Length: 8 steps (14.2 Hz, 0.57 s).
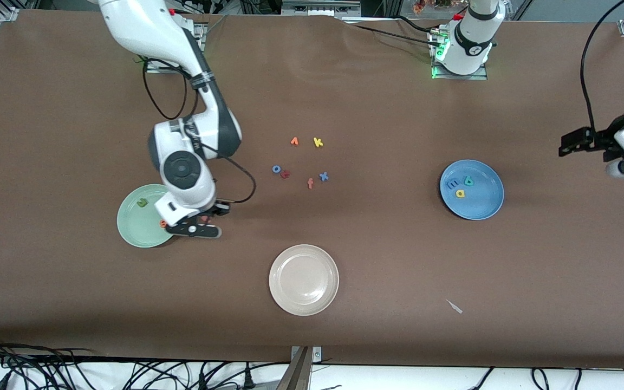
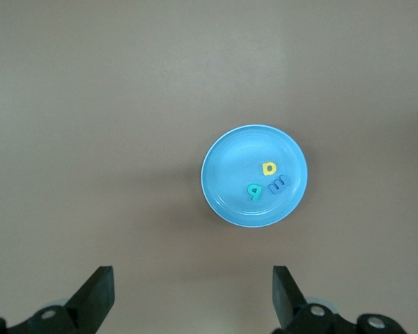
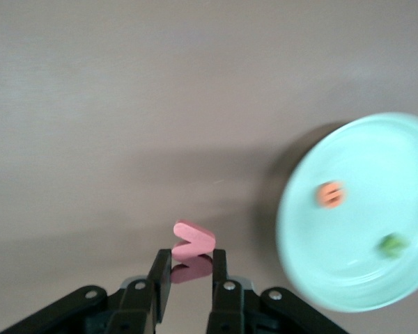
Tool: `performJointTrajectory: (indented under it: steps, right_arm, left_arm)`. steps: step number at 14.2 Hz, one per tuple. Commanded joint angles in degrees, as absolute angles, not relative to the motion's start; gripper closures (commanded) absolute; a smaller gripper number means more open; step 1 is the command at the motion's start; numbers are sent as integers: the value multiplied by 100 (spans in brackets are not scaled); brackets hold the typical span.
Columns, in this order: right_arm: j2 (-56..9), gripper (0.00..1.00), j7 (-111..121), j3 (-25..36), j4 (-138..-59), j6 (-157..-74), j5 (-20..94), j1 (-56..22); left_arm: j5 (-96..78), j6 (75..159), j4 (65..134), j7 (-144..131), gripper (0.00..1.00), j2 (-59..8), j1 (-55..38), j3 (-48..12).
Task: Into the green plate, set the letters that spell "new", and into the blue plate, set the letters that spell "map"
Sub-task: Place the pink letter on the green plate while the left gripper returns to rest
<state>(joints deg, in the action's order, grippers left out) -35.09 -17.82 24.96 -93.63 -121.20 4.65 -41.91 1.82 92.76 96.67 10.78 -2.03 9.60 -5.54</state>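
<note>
Right gripper [image 3: 189, 268], salmon-pink foam w [image 3: 192, 240]

loose foam letters on table: orange "v" [image 1: 294, 141]; yellow "k" [image 1: 318, 142]; blue "o" [image 1: 276, 169]; salmon "f" [image 1: 310, 183]; blue "x" [image 1: 323, 176] | blue plate [image 1: 485, 206]: "m" [image 1: 451, 184]; "a" [image 1: 460, 193]

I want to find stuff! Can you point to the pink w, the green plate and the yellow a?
pink w [image 3: 193, 241], right wrist view, on the letter's upper face.
green plate [image 1: 137, 227], front view, on a bare patch of its floor.
yellow a [image 2: 269, 168], left wrist view, on the letter's body.
</note>
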Motion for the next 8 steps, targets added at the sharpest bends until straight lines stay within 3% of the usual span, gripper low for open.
performJointTrajectory:
  steps: [1, 7, 8]
  right_arm:
    - [-3183, 83, -777, 2872, -9877, -12120, 571, -4219]
    - [-2339, 79, 535, 3322, -11345, -12822, 851, -4017]
    - [-2329, 63, 554, 3322, -11364, -12806, 913, -3999]
  left_arm:
    - [44, 9237, 9888, 1064, 0, 44, 555, -448]
    - [-9, 9009, 9844, 1081, 0, 290, 492, -448]
    - [-9, 9009, 9844, 1116, 0, 299, 492, -448]
